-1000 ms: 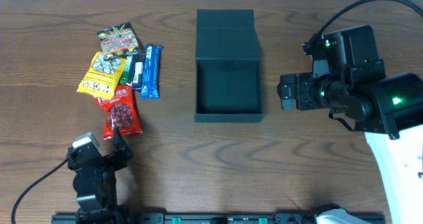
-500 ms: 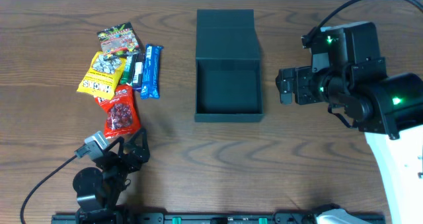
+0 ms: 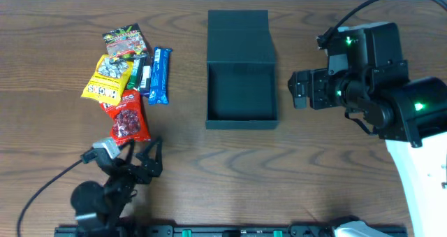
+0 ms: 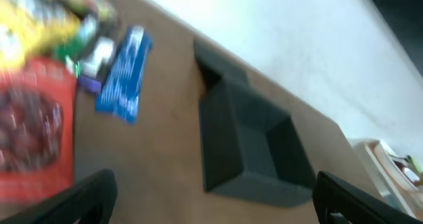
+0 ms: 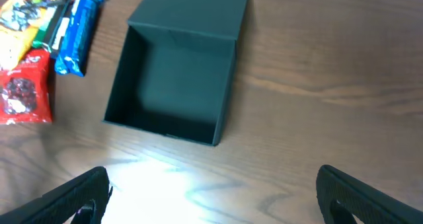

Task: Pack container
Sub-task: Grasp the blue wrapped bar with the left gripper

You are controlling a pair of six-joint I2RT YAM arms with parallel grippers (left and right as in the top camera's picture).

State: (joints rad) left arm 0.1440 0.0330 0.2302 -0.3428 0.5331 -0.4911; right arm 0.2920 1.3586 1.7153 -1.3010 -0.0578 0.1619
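Swinging rightward since before, the left gripper (image 3: 144, 156) — jaws apart; right gripper (image 3: 297, 95) beside the container (image 3: 237, 31) — also apart.

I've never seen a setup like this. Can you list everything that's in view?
container: one, dark teal-black, open, empty, table centre
red packet: one, red, left side
yellow packet: one, yellow, beyond the red one
blue bar: one, blue, pile's right edge
green packet: one, green-white, between yellow and blue
dark packet: one, black, bright print, pile's far end
table: one, brown wood
left gripper: one, black, open, near the red packet
right gripper: one, black, open, beside the container
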